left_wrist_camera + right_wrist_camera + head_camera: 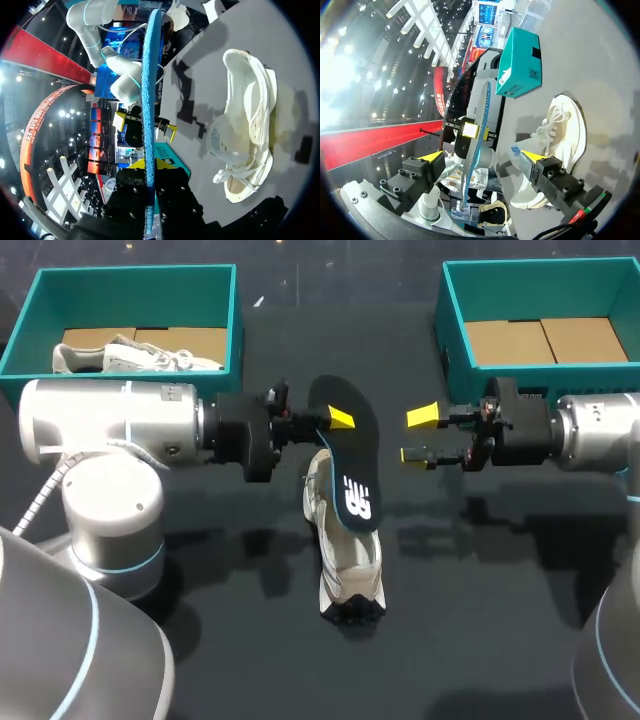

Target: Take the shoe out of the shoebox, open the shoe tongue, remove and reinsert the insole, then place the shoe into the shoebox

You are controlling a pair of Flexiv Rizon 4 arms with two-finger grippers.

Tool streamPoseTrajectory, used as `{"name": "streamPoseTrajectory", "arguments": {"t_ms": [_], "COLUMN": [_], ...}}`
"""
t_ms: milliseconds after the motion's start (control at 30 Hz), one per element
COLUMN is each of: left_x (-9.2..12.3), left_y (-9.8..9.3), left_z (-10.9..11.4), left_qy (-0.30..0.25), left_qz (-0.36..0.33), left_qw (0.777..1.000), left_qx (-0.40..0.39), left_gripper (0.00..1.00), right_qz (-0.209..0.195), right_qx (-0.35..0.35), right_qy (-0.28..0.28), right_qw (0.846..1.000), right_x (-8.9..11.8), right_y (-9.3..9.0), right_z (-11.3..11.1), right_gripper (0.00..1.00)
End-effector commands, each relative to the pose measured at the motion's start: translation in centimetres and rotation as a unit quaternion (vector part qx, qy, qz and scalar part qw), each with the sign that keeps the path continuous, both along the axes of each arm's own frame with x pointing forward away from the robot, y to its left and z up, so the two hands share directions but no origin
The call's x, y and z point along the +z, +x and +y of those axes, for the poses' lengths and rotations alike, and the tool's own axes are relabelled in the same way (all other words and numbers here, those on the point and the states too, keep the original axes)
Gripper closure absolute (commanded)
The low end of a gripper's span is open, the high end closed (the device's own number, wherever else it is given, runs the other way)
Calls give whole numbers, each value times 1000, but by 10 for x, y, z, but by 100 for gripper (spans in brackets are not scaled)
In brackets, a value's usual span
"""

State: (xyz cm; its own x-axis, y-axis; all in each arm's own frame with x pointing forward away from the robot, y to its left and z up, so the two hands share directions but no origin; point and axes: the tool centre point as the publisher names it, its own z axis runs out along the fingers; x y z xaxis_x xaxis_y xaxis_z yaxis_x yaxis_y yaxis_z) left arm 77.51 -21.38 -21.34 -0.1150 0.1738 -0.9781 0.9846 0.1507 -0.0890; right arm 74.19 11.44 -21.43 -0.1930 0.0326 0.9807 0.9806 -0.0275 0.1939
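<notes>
Only edge-pinching the insole (350,470) in the left hand (149,163), with the right hand (420,436) gaping empty alongside, so could easily twist loose over the shoe (345,560) below.

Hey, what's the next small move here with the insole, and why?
Probably tilt the insole and lower its near end toward the opening of the shoe. The left jaws are shut on the insole, holding it over the shoe, so it is out and ready to go back in. The right jaws stand open beside it, holding nothing.
</notes>
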Motion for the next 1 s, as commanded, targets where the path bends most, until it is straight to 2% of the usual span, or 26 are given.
{"name": "streamPoseTrajectory", "arguments": {"t_ms": [33,100,167,533,600,667,767,867,933,1000], "left_x": [9,10,11,11,13,15,17,22,26,26], "left_y": [-5,-7,-11,-11,-27,-46,-66,-84,-93,-93], "left_z": [15,18,20,20,-1,-11,-16,-13,-7,-7], "left_qy": [5,4,19,19,26,29,31,8,0,0], "left_qz": [20,41,51,51,52,59,80,150,182,182], "left_qw": [1000,999,998,998,997,997,995,987,982,982], "left_qx": [-4,-16,-41,-41,-43,-48,-43,-53,-58,-58], "left_gripper": [100,100,100,100,100,100,100,100,100,100], "right_qz": [-78,-130,-141,-141,-141,-172,-208,-243,-283,-283], "right_qx": [11,11,26,26,26,58,95,113,129,129], "right_qy": [-58,-103,-163,-163,-163,-209,-244,-279,-294,-294], "right_qw": [995,986,976,976,976,961,943,922,904,904], "right_x": [4,3,-3,-3,-3,-4,-7,-11,-16,-16], "right_y": [-5,-8,-11,-11,-11,-19,-33,-45,-55,-55], "right_z": [-13,-24,-35,-35,-35,-40,-51,-63,-70,-70], "right_gripper": [0,0,0,0,0,0,0,0,0,0]}}
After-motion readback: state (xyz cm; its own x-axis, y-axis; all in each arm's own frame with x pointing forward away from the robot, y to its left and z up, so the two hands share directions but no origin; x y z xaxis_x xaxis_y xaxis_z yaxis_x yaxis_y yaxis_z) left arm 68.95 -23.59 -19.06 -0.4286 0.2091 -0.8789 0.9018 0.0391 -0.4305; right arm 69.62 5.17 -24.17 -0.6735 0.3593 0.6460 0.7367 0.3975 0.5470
